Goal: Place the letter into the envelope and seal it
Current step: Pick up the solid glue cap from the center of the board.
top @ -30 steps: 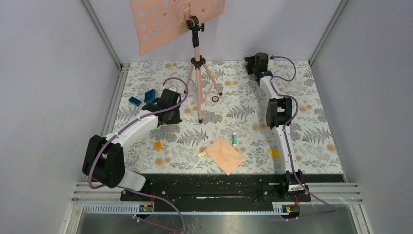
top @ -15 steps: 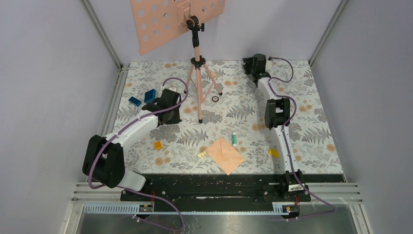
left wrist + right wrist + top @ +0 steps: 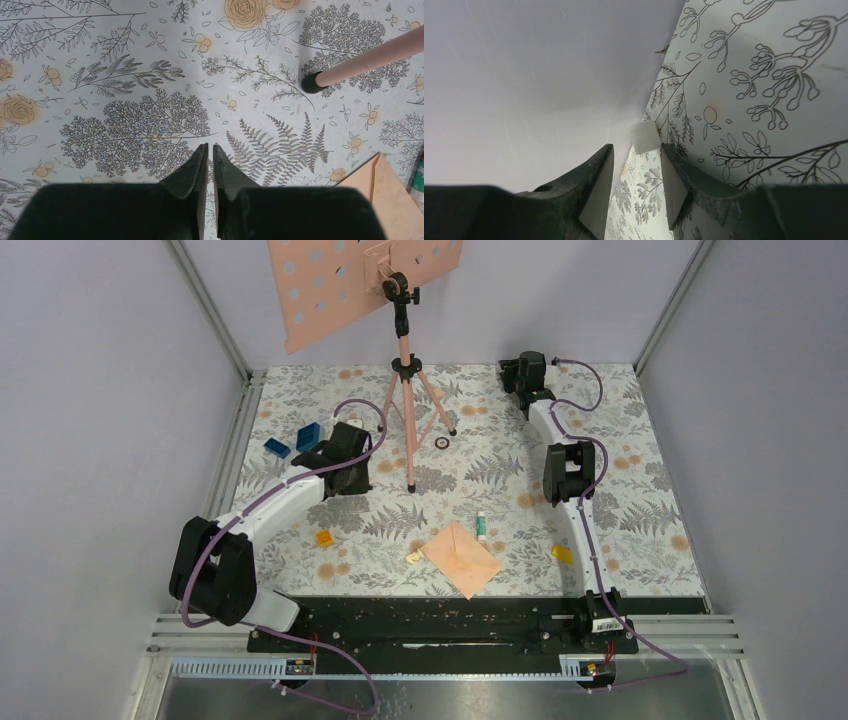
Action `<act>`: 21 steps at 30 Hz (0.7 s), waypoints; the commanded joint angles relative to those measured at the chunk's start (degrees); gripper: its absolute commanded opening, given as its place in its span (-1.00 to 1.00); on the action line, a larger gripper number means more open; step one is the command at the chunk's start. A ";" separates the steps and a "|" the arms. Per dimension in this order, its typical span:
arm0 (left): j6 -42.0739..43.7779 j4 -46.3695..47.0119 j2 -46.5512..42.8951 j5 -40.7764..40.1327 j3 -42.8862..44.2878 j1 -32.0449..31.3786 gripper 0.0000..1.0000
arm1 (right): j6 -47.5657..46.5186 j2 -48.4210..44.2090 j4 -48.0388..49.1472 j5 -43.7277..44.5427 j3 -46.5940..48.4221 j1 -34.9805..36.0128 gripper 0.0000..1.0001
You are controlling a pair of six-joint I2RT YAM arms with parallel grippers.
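Peach-pink paper envelope (image 3: 462, 558) flat on floral desk (image 3: 650, 530), near centre. Left hand (image 3: 210, 150) together, empty. Right hand (image 3: 636, 152) apart, empty, at far wall (image 3: 524, 75).

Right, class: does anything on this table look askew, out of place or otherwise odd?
The envelope lies askew, turned corner-on like a diamond, its near corner reaching the front edge of the table. The right gripper points into the far corner, away from it.
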 commanded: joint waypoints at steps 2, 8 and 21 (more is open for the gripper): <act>1.06 0.37 0.37 -1.89 2.39 0.34 -0.83 | 2.25 -0.75 2.02 -0.63 -2.09 0.07 -0.10; 1.27 0.35 0.84 -2.15 2.66 0.39 -0.84 | 5.26 -1.34 4.77 -2.94 -4.75 -0.09 -0.17; 1.44 0.18 1.38 -2.34 2.90 0.34 -0.84 | 7.53 -1.16 6.01 -3.29 -5.48 -0.10 -0.17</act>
